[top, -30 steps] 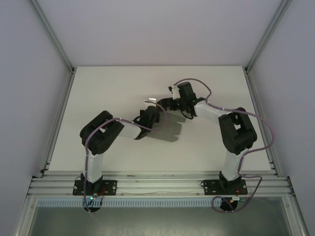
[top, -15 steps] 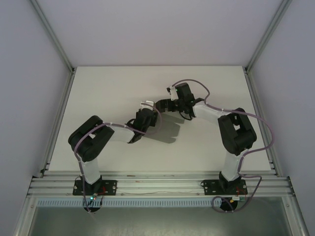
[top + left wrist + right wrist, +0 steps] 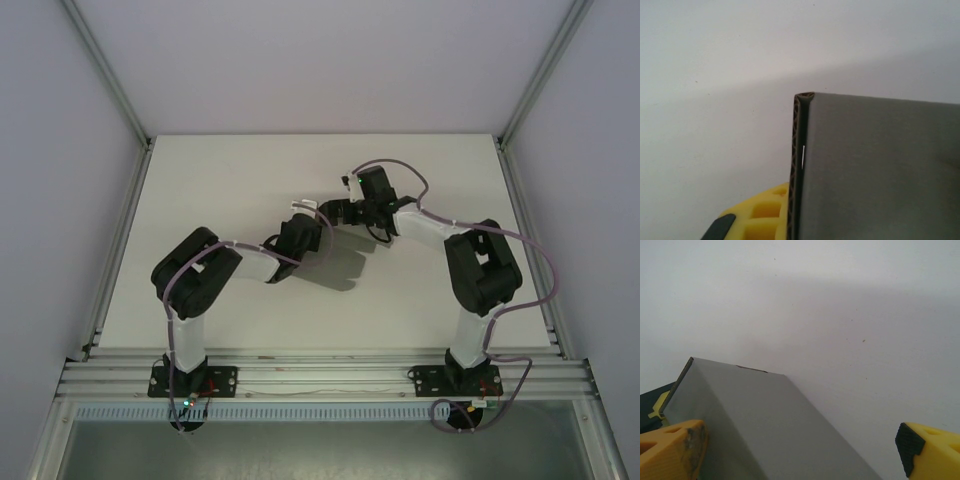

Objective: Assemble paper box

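The paper box is grey cardboard. In the left wrist view its wall covers the right side, corrugated edge upright at centre. My left gripper is shut on that wall: one yellow finger presses its left face, the other is hidden behind it. In the right wrist view the box lies between the wide-apart yellow fingers, close to the left one; my right gripper is open. From above, both grippers meet at mid-table, with a large grey panel of the box showing below and between them.
The white table spreads out around the arms, framed by aluminium rails at left and right and grey walls behind. The right arm's cable loops over its elbow.
The left arm's elbow swung out to the left and then partly back, its gripper shifting slightly. The right gripper stayed almost still at the box.
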{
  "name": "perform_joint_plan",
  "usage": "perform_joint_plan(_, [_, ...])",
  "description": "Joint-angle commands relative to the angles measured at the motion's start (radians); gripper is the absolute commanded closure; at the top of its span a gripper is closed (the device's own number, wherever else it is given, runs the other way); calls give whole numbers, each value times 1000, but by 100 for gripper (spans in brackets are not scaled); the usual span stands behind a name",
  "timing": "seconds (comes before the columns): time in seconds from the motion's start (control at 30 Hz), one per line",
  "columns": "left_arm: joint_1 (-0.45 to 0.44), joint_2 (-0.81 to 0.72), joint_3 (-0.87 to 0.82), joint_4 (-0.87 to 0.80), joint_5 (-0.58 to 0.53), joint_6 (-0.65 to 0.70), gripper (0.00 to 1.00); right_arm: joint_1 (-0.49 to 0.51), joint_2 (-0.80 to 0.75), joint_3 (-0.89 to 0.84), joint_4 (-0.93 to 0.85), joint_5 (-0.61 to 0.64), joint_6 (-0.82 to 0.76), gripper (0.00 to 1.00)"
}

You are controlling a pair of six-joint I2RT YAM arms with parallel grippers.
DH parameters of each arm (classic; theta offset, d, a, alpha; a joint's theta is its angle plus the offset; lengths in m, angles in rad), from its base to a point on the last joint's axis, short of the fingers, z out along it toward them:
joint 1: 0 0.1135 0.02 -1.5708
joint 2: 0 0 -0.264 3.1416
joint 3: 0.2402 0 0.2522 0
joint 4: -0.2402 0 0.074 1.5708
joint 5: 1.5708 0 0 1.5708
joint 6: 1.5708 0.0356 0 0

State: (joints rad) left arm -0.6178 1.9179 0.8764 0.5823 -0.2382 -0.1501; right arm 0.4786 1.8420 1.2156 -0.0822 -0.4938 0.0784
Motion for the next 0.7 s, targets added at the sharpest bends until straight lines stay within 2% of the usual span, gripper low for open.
perform_joint_plan(0.0, [21,17,21,31,-31,31,100,-2,-23,-27,-164,1,-17,3])
perform_joint_plan(0.13, [23,-37,-1,29,-36,21,100,-32,-130,-32,-169,55,-6,0])
perform_joint_plan(0.33, [33,-136,-17,-54,-58,-57,100,-62,-368,-91,-246,273,-44,0])
perform_joint_plan(0.53, [42,-224,-43,-100,-29,-98,100,-65,-538,-201,-248,358,-74,0])
perform_joint_plan(0.67, [42,-250,-38,-144,-27,-117,100,-68,-538,-229,-223,344,-65,0])
